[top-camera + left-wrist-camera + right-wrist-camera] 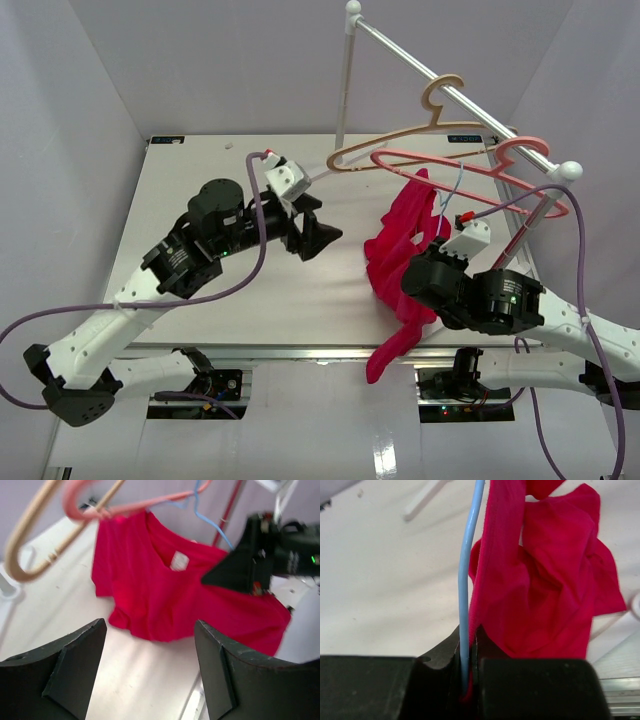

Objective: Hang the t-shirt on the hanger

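Observation:
The crimson t-shirt [392, 262] hangs bunched at the table's right front, its lower end trailing over the near edge. My right gripper [438, 226] is shut on the thin light-blue hanger [457, 187], with a fold of red cloth caught between the jaws too. In the right wrist view the blue wire of the hanger [465, 580] runs straight up out of the right gripper [469, 636] beside the t-shirt [545, 595]. My left gripper [329, 221] is open, left of the shirt and apart from it. Its view shows the t-shirt [150, 590], the pale label [178, 560] and the hanger [212, 524].
A white clothes rail [455, 95] crosses the back right, carrying a tan hanger [440, 108] and a pink hanger [478, 163] close above the shirt. A red upright [522, 235] stands at the right. The table's front edge [300, 350] lies behind the shirt's lower end.

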Available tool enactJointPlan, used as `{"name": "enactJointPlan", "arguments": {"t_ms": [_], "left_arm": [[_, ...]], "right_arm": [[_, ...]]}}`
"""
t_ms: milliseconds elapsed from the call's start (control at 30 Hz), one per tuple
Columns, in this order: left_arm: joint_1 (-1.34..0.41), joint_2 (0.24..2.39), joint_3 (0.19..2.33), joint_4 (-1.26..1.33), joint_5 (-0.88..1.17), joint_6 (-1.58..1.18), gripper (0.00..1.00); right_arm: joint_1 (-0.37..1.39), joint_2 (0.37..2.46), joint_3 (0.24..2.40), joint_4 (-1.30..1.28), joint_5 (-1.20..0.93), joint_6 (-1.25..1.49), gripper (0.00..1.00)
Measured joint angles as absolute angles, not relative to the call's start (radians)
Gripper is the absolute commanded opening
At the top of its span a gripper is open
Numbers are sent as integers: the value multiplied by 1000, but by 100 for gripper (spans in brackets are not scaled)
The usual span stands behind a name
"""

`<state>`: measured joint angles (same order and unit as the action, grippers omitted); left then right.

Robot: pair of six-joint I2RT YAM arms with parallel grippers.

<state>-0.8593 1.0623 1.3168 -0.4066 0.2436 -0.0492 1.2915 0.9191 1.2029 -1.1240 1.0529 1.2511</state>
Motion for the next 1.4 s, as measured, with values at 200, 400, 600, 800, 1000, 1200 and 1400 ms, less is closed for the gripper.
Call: {"name": "enactJointPlan", "arguments": {"t_ms": [200, 400, 600, 800, 1000, 1200, 1400], "left_arm": [[-859, 1243, 1459, -365, 231, 111, 82], [-859, 1336, 1523, -324, 300, 208, 82], [-859, 1455, 1586, -278, 415, 274, 84], [-859, 1572, 1662, -290, 470, 344, 83], [-855, 1651, 1719, -290, 561, 399, 83], [-855, 1731, 1773, -283, 636, 414, 69], [-855, 1801, 1787, -280, 662, 418, 16]], "right_arm": [[1291, 756, 1051, -1146, 1005, 1192, 8], [1291, 689, 996, -1079, 920, 1045, 8], [1291, 672, 919, -986, 839, 938, 8], [1291, 594, 859, -914, 758, 852, 8], [1291, 510, 821, -865, 702, 783, 8], [1291, 498, 807, -847, 672, 751, 8], [1291, 471, 807, -849, 674, 749, 8]]}}
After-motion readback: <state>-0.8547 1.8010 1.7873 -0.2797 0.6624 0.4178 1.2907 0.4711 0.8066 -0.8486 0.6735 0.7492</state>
